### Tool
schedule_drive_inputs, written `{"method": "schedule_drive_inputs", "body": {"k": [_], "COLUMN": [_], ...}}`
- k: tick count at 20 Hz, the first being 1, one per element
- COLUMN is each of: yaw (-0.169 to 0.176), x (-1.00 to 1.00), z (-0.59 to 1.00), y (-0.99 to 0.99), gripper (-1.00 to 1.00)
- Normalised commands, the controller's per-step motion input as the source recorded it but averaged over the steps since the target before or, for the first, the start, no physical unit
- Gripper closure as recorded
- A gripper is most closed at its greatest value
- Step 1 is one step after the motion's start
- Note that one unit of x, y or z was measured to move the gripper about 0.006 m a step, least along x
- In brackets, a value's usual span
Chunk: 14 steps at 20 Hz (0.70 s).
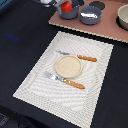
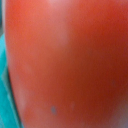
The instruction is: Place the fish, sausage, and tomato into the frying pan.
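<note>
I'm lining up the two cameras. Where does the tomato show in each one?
Exterior view: the tomato sits at the top edge, over a grey pot.
Wrist view: the tomato fills nearly the whole picture, blurred and very close.
Shared landmark: only the tomato itself; nothing else matches.

The exterior view is evenly lit, soft and low in detail, with faint shadows beside the plate (image 1: 68,66) on the placemat (image 1: 35,80). The wrist view is heavily blurred: the tomato (image 2: 70,60) fills it, out of focus, with pale sheen.
</note>
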Motion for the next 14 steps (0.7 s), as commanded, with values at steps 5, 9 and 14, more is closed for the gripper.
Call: {"method": "schedule_drive_inputs", "body": {"k": [5, 9, 14], "yaw": [0.000, 0.000, 0.000], "x": [1.00, 0.97, 0.80], "z": [0.55, 0.11, -0.19], "y": [0.37, 0.49, 0.66], "gripper": [1.00, 1.00, 1.00]}}
